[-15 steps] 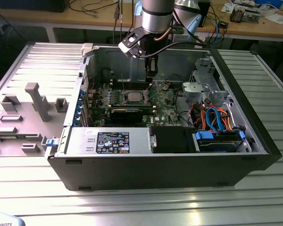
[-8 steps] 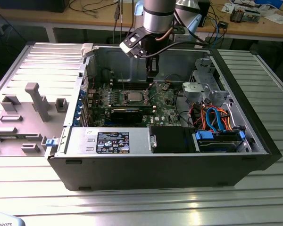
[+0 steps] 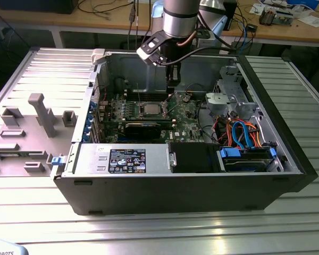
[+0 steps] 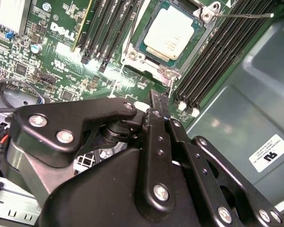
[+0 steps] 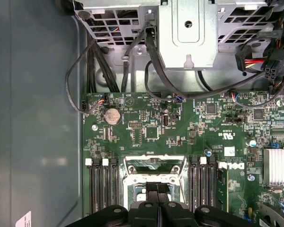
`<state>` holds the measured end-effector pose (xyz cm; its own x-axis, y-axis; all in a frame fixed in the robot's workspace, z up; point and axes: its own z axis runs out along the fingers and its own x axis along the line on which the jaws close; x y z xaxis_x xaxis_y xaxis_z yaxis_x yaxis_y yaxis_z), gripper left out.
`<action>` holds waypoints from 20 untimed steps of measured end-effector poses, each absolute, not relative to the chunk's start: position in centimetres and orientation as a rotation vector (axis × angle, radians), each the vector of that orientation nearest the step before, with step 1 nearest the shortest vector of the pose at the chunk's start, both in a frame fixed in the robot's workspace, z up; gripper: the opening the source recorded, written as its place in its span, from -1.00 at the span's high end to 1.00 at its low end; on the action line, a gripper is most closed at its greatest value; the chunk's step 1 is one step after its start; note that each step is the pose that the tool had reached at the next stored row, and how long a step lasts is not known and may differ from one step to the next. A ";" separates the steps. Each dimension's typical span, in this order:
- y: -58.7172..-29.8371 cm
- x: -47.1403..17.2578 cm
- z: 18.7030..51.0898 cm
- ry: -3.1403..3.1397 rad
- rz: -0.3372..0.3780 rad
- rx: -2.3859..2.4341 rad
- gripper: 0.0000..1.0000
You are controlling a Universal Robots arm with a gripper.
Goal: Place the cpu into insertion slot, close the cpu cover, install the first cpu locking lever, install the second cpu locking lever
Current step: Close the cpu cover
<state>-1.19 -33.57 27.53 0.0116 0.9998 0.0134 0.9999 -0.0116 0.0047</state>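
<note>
1. In the exterior view, the gripper (image 3: 173, 81) hangs inside one open computer case (image 3: 175, 191), pointing down at the green board (image 3: 186, 125). The cpu (image 3: 150, 110) lies flat on the board, below the gripper and a little toward the exterior view's left. Nearer the camera than the gripper lie one long black graphics card (image 3: 143, 127) and one power supply (image 3: 122, 158). Toward the exterior view's right of the gripper stand one metal drive cage (image 3: 228, 98) and a bundle of orange and blue cables (image 3: 244, 133). One grey tray (image 3: 21, 138) sits outside the case, close against its left side.

2. In the second wrist view, the gripper (image 4: 159, 97) has its two fingers pressed together, pinching nothing. Just beyond the fingertips sits the socket (image 4: 168, 73), with the cpu in it, silver top up, and the cover (image 4: 149, 60) framing it. One thin lever (image 4: 241, 15) juts from a socket corner across the memory slots (image 4: 217, 56). There are two banks of these, one on each side of the socket. The gripper's own black links hide the board nearer the camera.

3. In the first wrist view, the closed fingertips (image 5: 151, 189) sit over the socket's middle and hide the cpu. A bank of memory slots flanks the gripper on each side. Beyond the fingertips lie one coin battery (image 5: 112, 115), several black cables (image 5: 156, 71) and the drive cage. One finned heat sink (image 5: 278, 165) stands past one bank.
</note>
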 end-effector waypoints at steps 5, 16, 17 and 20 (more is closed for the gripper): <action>-33.6 -0.9 27.5 -2.204 -0.020 -2.230 0.79; -33.6 -0.2 27.5 -2.204 -0.020 -2.230 0.79; -33.6 0.0 27.5 -2.204 -0.020 -2.230 0.79; -33.6 0.2 27.5 -2.204 -0.020 -2.230 0.79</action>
